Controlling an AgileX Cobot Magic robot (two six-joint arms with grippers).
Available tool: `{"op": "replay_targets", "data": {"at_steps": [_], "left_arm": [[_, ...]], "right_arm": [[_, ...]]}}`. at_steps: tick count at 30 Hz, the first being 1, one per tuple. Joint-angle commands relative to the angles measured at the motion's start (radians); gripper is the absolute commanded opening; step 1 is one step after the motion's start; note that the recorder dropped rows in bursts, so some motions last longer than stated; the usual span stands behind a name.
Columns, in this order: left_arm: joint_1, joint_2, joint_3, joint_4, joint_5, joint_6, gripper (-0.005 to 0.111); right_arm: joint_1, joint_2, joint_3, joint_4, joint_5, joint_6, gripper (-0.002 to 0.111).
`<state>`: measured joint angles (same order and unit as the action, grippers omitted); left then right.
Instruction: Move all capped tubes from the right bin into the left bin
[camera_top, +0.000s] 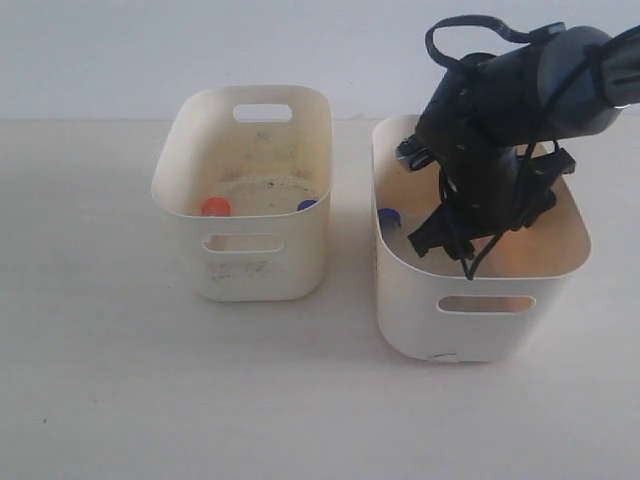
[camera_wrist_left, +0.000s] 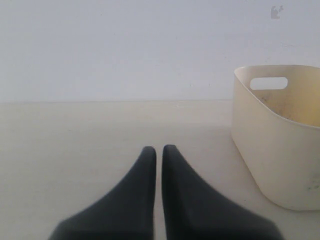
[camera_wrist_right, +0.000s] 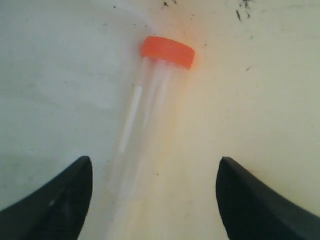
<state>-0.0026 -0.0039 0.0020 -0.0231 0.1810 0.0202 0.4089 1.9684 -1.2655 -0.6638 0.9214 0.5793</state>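
left bin: cream-white, upright, floor and back wall dirt-speckled. Two tubes inside, only the caps show over the rim: orange-capped tube on the left, blue-capped tube on the right.
right bin: cleaner, upright, black mark at front base. second blue-capped tube sits against its left wall. second orange-capped tube lies flat on its floor, clear body, cap on.

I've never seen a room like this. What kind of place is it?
Likely a robot lab bench: a black robot arm reaches into the right bin, beside the left bin, on a bare table; capped tubes lie in both.
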Motion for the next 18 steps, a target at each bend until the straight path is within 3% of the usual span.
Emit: {"op": "replay_targets", "data": {"at_steps": [1, 18], "left_arm": [[-0.007, 0.004, -0.002, -0.003, -0.007, -0.004, 0.004], [-0.007, 0.004, -0.002, -0.003, -0.007, -0.004, 0.004]], "right_arm": [[0.016, -0.002, 0.007, -0.175, 0.124, -0.007, 0.067], [0.041, -0.002, 0.001, -0.098, 0.061, 0.091, 0.067]]}}
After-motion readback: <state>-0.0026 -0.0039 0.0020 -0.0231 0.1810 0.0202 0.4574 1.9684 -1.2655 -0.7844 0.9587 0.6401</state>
